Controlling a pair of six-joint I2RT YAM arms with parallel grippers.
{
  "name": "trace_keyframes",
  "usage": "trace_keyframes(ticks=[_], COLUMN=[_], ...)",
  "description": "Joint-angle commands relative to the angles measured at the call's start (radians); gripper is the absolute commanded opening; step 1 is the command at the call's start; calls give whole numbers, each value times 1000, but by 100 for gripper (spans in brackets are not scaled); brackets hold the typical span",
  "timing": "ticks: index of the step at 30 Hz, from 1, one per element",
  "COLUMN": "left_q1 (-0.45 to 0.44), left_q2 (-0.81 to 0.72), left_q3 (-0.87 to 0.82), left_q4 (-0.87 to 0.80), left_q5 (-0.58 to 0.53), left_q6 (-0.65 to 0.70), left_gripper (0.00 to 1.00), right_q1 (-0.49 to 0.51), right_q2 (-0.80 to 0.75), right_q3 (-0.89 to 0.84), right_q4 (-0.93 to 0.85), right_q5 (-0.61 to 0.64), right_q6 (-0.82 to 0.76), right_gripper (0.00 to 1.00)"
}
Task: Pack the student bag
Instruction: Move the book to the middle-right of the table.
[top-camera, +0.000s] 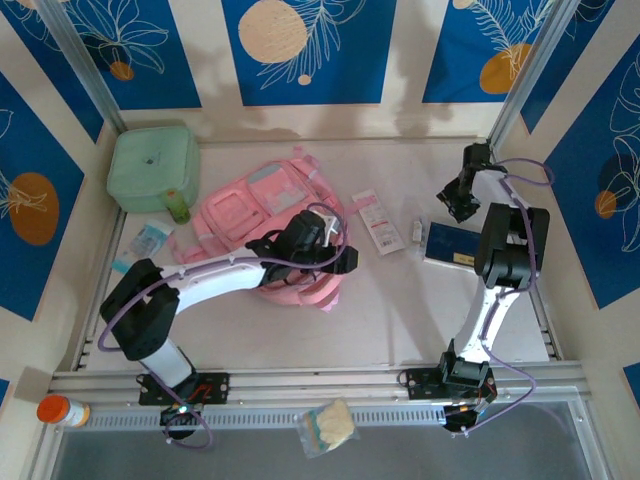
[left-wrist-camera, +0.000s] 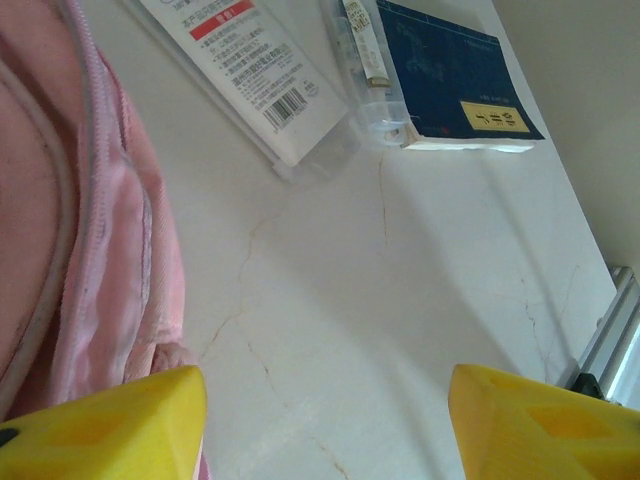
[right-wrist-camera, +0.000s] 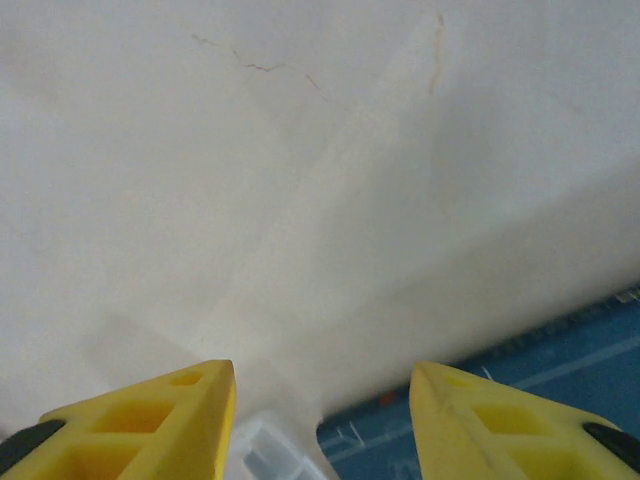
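Left gripper (left-wrist-camera: 325, 400) and right gripper (right-wrist-camera: 323, 385) are seen with jaws apart, empty.
Student bag (top-camera: 240, 215) is judged barely packed; book (top-camera: 452, 245), packet (top-camera: 378, 222) left toward worktop's (top-camera: 400, 310) right edge.

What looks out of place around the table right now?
Two things lie off the white tabletop, on the near ledge: an orange-capped bottle at its left end and a clear plastic pouch of pale contents midway.

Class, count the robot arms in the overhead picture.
2. The left arm stretches over the pink student bag; the right arm stands beside the dark blue book. None appears hidden.
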Motion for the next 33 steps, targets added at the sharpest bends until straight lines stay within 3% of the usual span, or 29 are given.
trace_keyframes(ticks=[1,11,20,27,33], left_q1=[-8,-8,-11,-18,-34], left_q2=[15,22,-19,-61,-36], left_q3=[50,49,-14,-47,-22], left_q4=[-9,-7,42,36,45], left_q5=[11,24,28,0,11], left_q6=[5,8,-22,-15,-15], left_gripper=[65,67,68,68,69], right_q1=[6,35,63,105,-2], right_q2=[66,40,-147,-404,-572], right_q3=[67,-50,-316,-606,-629], right_q4=[-92,-84,-28,15,-41], right_q5=[-27,-61,-99,-122,-92], right_q6=[-5,14,-12,-12,-56], right_gripper=[50,50,50,51,51])
